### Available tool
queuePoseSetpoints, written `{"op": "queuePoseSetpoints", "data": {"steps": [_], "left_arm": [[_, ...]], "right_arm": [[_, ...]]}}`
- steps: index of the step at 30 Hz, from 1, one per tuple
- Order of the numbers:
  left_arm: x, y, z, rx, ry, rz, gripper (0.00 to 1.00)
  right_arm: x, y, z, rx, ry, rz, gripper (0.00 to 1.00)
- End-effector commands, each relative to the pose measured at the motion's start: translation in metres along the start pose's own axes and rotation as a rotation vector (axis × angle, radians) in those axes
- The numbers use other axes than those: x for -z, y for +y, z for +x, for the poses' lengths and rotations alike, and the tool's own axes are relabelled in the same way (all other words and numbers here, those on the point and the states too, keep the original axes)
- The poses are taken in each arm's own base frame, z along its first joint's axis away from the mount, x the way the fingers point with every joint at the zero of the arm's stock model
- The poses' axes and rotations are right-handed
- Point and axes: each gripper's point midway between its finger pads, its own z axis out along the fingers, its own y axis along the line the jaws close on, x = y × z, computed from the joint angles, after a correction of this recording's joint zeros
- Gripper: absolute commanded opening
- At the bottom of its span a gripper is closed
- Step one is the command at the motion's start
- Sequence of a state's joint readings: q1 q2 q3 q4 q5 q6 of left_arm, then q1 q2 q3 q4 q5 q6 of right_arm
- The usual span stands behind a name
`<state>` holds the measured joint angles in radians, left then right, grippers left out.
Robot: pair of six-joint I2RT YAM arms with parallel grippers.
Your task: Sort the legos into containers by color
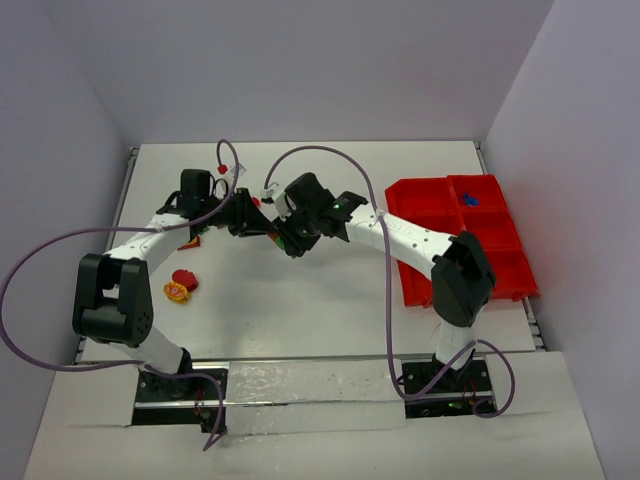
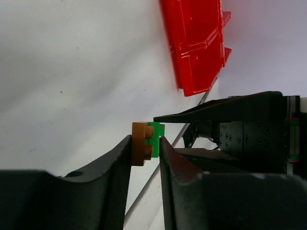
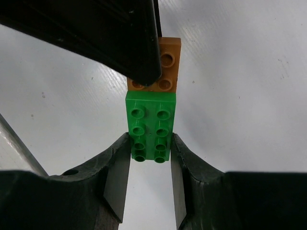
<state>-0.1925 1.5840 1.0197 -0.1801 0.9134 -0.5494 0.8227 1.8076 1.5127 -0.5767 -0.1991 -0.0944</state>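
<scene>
An orange brick (image 3: pixel 165 64) and a green brick (image 3: pixel 150 120) are stuck together and held above the table between both grippers. My left gripper (image 2: pixel 145 142) is shut across the joined pair, both fingers on the orange brick (image 2: pixel 140 143). My right gripper (image 3: pixel 149 146) is shut on the green brick's near end. In the top view the grippers meet at mid-table, left (image 1: pixel 250 215) and right (image 1: pixel 282 228). The red tray (image 1: pixel 425 250) lies at the right with a blue bit (image 1: pixel 470 199) in a far compartment.
A red bit (image 1: pixel 185 279) and a yellow-orange bit (image 1: pixel 176 292) lie on the table at the left, near the left arm. Another orange bit (image 1: pixel 190 241) shows under the left arm. The tray also shows in the left wrist view (image 2: pixel 196 43).
</scene>
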Motion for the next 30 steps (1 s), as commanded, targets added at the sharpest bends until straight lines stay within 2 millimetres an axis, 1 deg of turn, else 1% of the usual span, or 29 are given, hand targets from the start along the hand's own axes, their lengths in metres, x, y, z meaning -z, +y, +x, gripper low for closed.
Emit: {"op": "queuePoseSetpoints", "data": {"steps": [1, 3, 5, 6, 10, 11, 14, 17, 19, 21, 22, 25, 26, 27, 28, 30], "left_arm": [[-0.003, -0.007, -0.002, -0.039, 0.009, 0.018, 0.25], [-0.003, -0.006, -0.003, -0.041, 0.008, 0.011, 0.15], [-0.004, -0.003, -0.004, -0.046, 0.002, -0.008, 0.02], [-0.004, -0.001, -0.004, -0.044, 0.002, -0.016, 0.0], [-0.003, 0.009, -0.005, -0.052, -0.012, -0.067, 0.0], [-0.003, 0.009, -0.005, -0.06, -0.013, -0.07, 0.0], [-0.001, 0.026, -0.01, -0.075, -0.046, -0.16, 0.0], [0.004, 0.03, -0.014, -0.103, -0.079, -0.206, 0.0], [0.007, 0.03, -0.018, -0.12, -0.105, -0.225, 0.0], [0.01, 0.029, -0.02, -0.139, -0.119, -0.235, 0.0], [0.013, 0.026, -0.022, -0.152, -0.13, -0.241, 0.0], [0.02, 0.023, -0.027, -0.196, -0.155, -0.262, 0.0], [0.023, 0.02, -0.03, -0.214, -0.17, -0.268, 0.0], [0.027, 0.016, -0.033, -0.239, -0.189, -0.273, 0.0], [0.03, 0.011, -0.037, -0.26, -0.208, -0.274, 0.0], [0.035, 0.006, -0.041, -0.289, -0.232, -0.28, 0.0]], "right_arm": [[0.034, 0.006, -0.043, 0.026, -0.143, 0.016, 0.0], [0.036, 0.006, -0.044, 0.026, -0.148, 0.018, 0.0], [0.04, 0.006, -0.045, 0.028, -0.155, 0.018, 0.0], [0.042, 0.007, -0.047, 0.03, -0.162, 0.015, 0.0], [0.053, 0.009, -0.05, 0.036, -0.192, 0.01, 0.0], [0.053, 0.009, -0.049, 0.036, -0.19, 0.01, 0.0], [0.069, 0.014, -0.052, 0.044, -0.225, -0.009, 0.0], [0.081, 0.017, -0.053, 0.037, -0.246, -0.025, 0.0], [0.09, 0.019, -0.054, 0.037, -0.261, -0.031, 0.0], [0.097, 0.012, -0.052, 0.031, -0.261, 0.006, 0.0], [0.098, 0.001, -0.046, 0.017, -0.245, 0.035, 0.0], [0.103, -0.042, -0.025, -0.048, -0.207, 0.14, 0.0], [0.109, -0.068, -0.017, -0.093, -0.195, 0.19, 0.0], [0.117, -0.096, -0.003, -0.146, -0.177, 0.244, 0.0], [0.126, -0.119, 0.008, -0.189, -0.164, 0.29, 0.0], [0.148, -0.169, 0.031, -0.254, -0.15, 0.406, 0.0]]}}
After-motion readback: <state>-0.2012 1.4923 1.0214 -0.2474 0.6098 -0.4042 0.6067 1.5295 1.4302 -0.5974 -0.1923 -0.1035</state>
